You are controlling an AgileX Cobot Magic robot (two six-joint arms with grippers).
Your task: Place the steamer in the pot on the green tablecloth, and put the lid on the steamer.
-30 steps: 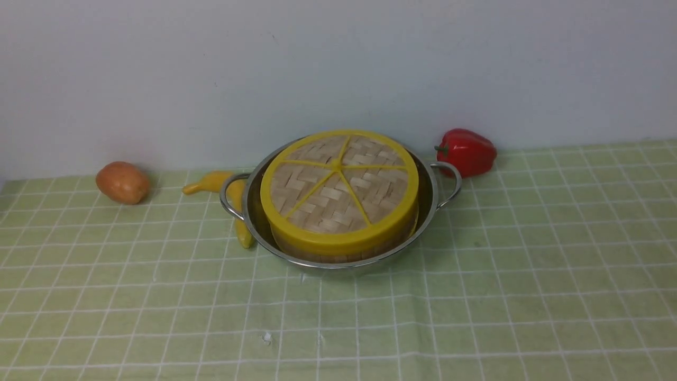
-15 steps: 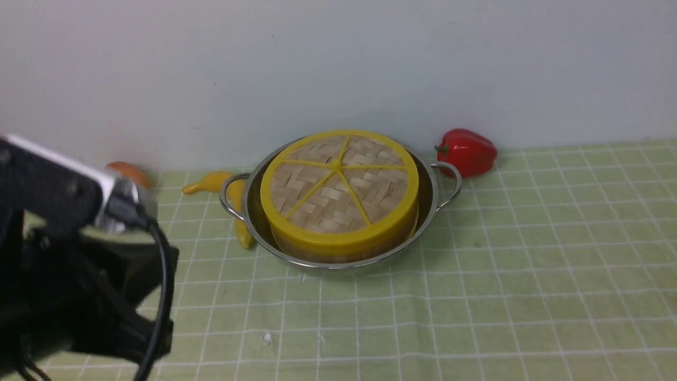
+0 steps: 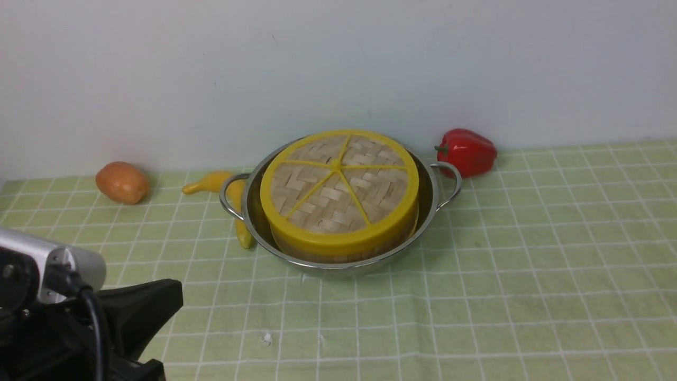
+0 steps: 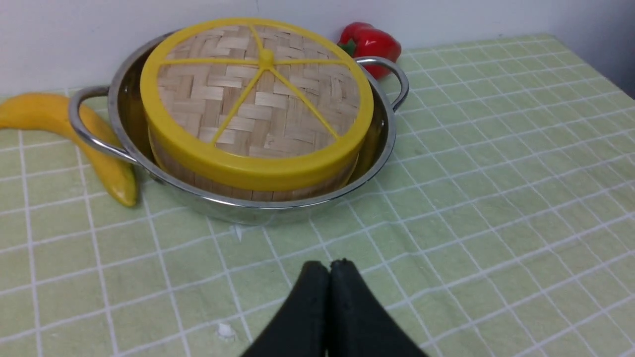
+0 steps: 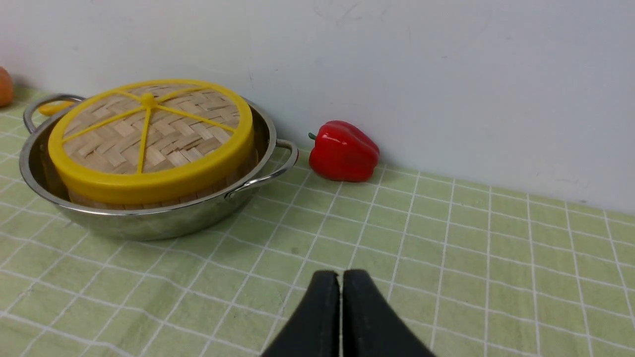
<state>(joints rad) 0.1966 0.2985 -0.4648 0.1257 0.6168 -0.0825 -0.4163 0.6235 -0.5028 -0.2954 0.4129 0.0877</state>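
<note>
While the pot (image 3: 338, 211) sits on the green tablecloth (image 3: 502, 275) at the center of the front view, the steamer (image 3: 338, 248) rests inside it and the lid (image 3: 338, 188) lies flat on top, its yellow rim and five spokes facing up. Only a narrow band of the steamer's bamboo wall shows below the lid's rim. My left gripper (image 4: 329, 265) hangs in the air over the cloth at about seven o'clock from the pot, well apart from it, fingers pressed together and holding nothing. My right gripper (image 5: 341, 275) appears only in its own wrist view, above bare cloth near the pot's right handle side, its fingers all but touching with just a hairline gap between them, and empty. A banana (image 3: 232, 193) lies against the pot at nine o'clock, partly behind its left handle. A potato (image 3: 122, 182) sits farther out at nine o'clock, near the wall (image 3: 158, 79). A red pepper (image 3: 466, 152) rests at two o'clock, just beyond the right handle.
</note>
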